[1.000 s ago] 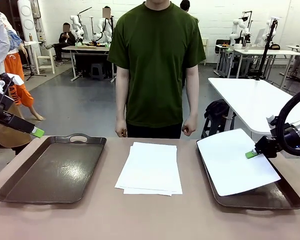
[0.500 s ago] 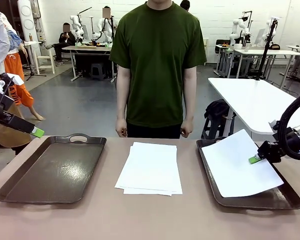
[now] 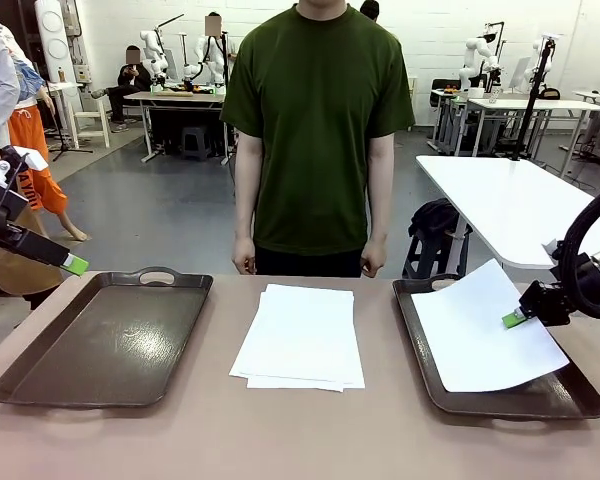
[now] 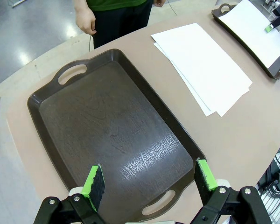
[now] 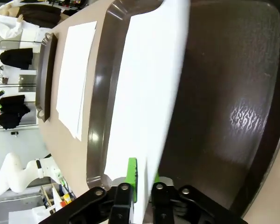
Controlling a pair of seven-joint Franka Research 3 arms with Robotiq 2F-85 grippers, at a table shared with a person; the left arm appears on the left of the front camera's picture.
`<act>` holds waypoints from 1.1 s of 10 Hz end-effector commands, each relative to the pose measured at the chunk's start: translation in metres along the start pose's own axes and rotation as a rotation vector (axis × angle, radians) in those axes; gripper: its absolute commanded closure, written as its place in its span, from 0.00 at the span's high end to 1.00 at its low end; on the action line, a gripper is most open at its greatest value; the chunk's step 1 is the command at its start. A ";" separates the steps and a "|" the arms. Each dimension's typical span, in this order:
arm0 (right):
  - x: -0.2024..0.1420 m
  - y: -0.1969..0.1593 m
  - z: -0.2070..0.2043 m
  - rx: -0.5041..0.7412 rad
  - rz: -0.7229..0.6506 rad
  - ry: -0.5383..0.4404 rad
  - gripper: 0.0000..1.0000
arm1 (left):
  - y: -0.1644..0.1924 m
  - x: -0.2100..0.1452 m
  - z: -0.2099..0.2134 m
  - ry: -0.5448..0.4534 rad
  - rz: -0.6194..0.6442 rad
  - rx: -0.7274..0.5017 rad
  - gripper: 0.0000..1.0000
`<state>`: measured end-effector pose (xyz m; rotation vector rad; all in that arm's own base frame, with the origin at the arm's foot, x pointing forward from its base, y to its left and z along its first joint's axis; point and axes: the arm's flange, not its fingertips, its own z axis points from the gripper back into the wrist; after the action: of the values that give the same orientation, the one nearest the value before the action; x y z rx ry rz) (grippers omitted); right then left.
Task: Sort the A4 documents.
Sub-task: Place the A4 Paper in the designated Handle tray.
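A4 sheet (image 3: 480,340), edge between the right end effector's (image 3: 513,320) close-set jaws (grip unclear), should settle flat inside the 3 o'clock tray (image 3: 412,335); left end effector (image 4: 150,181) gapes empty.

The left pincer (image 4: 150,181) and right pincer (image 3: 513,320) are finished black with green pads (image 4: 95,184); a black cable (image 3: 563,255) is looped by the right. A dark green short-sleeved T-shirt (image 3: 320,130) is worn by the person (image 3: 318,150).

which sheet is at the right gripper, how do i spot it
On the table, find the dark brown tray on the robot's right. A single white sheet lies askew in it, the right gripper at its edge. Unlike the stack mid-table, it is alone, in a tray.
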<state>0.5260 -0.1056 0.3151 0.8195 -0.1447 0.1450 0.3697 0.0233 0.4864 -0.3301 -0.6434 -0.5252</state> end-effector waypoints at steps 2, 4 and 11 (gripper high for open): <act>-0.007 0.011 -0.001 -0.042 -0.008 0.024 0.40 | 0.003 -0.002 0.000 -0.009 -0.004 -0.013 1.00; -0.009 0.017 0.011 -0.111 0.008 0.027 0.59 | 0.003 -0.002 0.000 -0.009 -0.004 -0.013 1.00; -0.004 0.032 0.034 -0.210 0.055 0.018 1.00 | 0.003 -0.002 0.000 -0.009 -0.004 -0.013 1.00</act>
<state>0.5171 -0.1155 0.3596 0.5877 -0.1555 0.2030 0.3697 0.0234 0.4864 -0.3301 -0.6434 -0.5250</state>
